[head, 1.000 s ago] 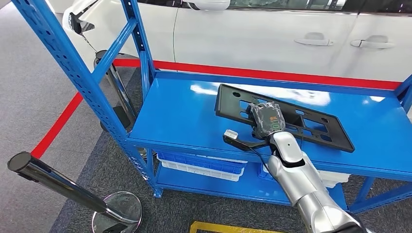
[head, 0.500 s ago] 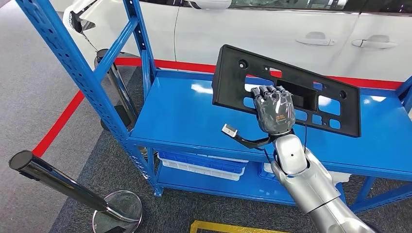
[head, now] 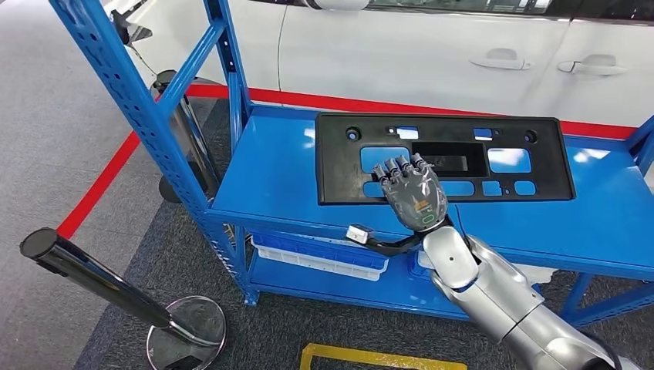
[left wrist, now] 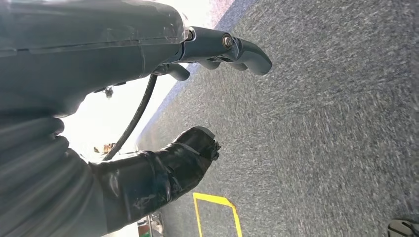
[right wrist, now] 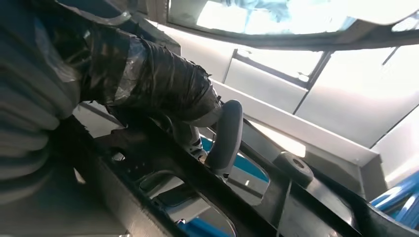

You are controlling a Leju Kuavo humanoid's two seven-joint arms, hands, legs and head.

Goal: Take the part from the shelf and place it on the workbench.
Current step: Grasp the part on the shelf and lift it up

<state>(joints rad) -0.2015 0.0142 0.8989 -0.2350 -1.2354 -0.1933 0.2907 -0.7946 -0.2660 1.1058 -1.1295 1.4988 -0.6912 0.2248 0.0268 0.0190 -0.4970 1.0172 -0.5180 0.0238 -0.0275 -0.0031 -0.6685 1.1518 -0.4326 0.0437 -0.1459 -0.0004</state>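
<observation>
The part (head: 447,127) is a long black plastic panel with several cut-outs. It hangs above the blue shelf deck (head: 270,177) with its face turned toward me and its long side level. My right hand (head: 416,196) grips its lower edge left of the middle, fingers hooked through a cut-out. In the right wrist view the hand (right wrist: 148,84) wraps the panel (right wrist: 296,197), the thumb pressed against a rib. My left hand (left wrist: 148,54) hangs over grey carpet, fingers apart, holding nothing.
A white car (head: 432,54) stands close behind the shelf, past a red barrier belt (head: 100,185). The blue upright (head: 131,100) rises at the left. A chrome stanchion (head: 100,281) leans at the lower left. White bins (head: 316,258) sit on the lower deck. Yellow floor marking (head: 378,358) lies below.
The panel lay flat on the deck under my right hand. The hand lifted it, tipped it upright, and now holds it level and a little further left.
</observation>
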